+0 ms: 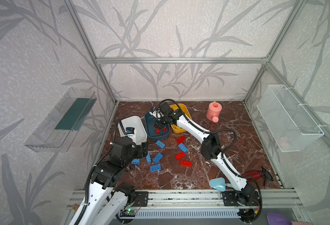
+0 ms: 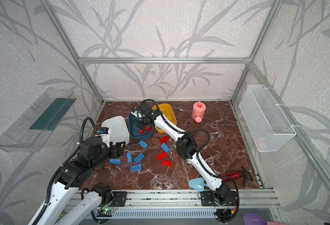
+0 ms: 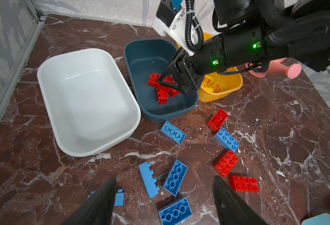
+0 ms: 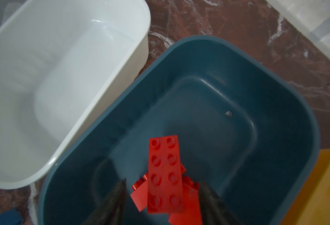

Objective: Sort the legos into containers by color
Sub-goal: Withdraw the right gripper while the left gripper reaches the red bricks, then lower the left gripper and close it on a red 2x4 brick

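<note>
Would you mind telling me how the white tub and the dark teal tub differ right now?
The white tub is white, the dark teal tub a deep blue-green. The white tub holds nothing, while the dark teal tub holds several red bricks. The right hand hangs open above the dark teal tub, not the white tub. Both have the same rounded-rectangular shape and stand side by side on the marble table.

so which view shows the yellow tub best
Left wrist: the yellow tub shows its wall and yellow bricks inside. In both top views the right arm crosses it; right wrist catches only a blurred corner.
</note>
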Tool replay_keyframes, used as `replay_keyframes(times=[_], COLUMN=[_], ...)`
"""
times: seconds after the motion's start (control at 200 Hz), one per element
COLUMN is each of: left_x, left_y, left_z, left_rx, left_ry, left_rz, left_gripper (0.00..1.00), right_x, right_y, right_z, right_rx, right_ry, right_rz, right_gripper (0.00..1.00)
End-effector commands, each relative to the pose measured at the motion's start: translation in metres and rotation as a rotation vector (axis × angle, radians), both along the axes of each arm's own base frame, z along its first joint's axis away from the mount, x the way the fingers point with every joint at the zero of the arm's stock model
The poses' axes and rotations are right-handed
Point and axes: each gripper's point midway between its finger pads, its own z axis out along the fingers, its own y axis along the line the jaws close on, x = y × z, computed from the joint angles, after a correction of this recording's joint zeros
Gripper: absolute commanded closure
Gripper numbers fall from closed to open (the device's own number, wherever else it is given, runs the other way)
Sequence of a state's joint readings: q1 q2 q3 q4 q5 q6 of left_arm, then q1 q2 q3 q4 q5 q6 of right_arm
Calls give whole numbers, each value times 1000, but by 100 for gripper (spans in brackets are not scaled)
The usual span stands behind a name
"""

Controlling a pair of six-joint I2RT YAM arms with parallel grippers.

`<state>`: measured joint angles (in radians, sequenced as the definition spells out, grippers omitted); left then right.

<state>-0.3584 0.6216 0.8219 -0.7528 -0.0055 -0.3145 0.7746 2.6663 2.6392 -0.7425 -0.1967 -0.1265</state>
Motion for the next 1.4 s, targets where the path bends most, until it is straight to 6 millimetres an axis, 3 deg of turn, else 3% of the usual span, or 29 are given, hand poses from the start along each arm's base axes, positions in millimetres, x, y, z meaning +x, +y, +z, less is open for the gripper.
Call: replay_keyframes(times=[0.0,0.13,0.3,0.31,0.415,0.46,0.495,0.51,0.6,0.685,0.895,1.03,1.215,1.395], left_x=[0,-4,-8,-7,-8,-7,-5,-4,2,5,8,13,18,20], left_y=[-15,-38,-87,-90,-116,-125,-133,-135,-149,-164,-182,-193,-199,-199], left_z=[2,-4,-27,-29,-46,-56,-63,-67,-93,-112,-150,-163,-178,-194], left_rx=[-38,-41,-13,-13,3,28,43,50,94,133,214,252,309,361], left_ry=[4,29,98,107,188,200,203,205,244,273,327,359,418,461], left_rz=[-62,-113,-252,-260,-337,-358,-375,-382,-412,-455,-534,-569,-590,-594], left_gripper=[22,23,22,22,22,22,22,22,22,23,26,30,34,40], right_x=[-2,-8,-20,-21,-32,-37,-41,-45,-60,-78,-131,-153,-163,-161], right_y=[-4,-22,-76,-80,-130,-156,-180,-190,-246,-279,-307,-324,-334,-330], right_z=[44,80,119,114,131,140,135,146,139,128,85,76,81,78], right_rx=[97,169,227,226,362,451,508,546,679,729,738,700,693,720], right_ry=[28,64,63,71,66,94,133,129,159,163,215,184,114,135], right_rz=[-16,-4,-75,-85,-179,-222,-270,-284,-386,-462,-572,-614,-636,-625], right_gripper=[31,27,26,26,23,22,21,21,20,19,19,19,19,19])
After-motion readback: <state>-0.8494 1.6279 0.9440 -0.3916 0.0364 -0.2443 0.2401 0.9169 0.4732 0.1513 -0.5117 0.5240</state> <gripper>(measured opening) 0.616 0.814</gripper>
